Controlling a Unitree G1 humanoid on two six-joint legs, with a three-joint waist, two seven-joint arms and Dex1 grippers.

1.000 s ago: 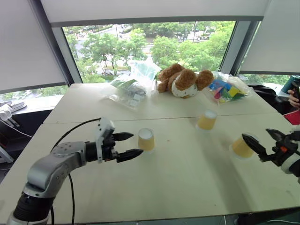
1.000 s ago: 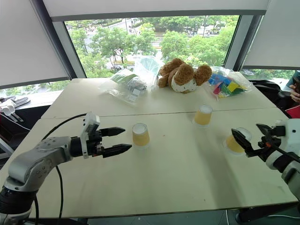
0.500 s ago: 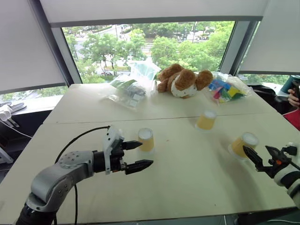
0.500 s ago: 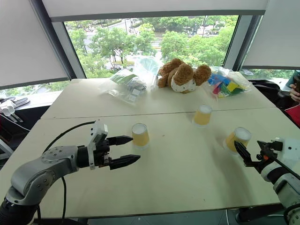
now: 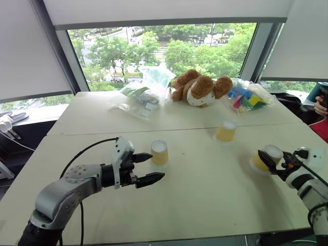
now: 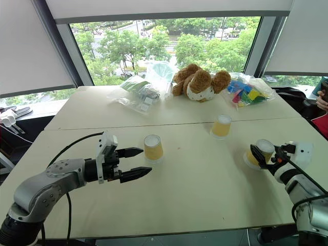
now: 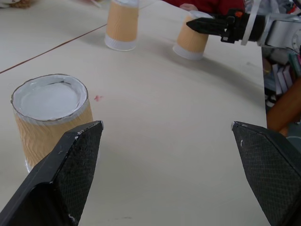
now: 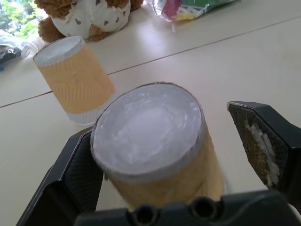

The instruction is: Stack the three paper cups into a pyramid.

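Three paper cups are seen upside down and apart on the table (image 5: 205,205), none stacked. The left cup (image 5: 159,152) is placed near the middle, the middle cup (image 5: 225,131) further back toward the teddy bear (image 5: 200,89), the right cup (image 5: 268,158) near the right edge. The left arm is bent across the table, roughly level, pointed toward the right; the left gripper (image 5: 147,168) is spread wide, one finger just beside the left cup, nothing gripped. The right arm is reached forward, level; the right gripper (image 8: 178,155) is placed around the right cup, one finger at its side, the other finger apart from it, so it is not clamped. Plastic bags (image 5: 141,95) are lying by the window
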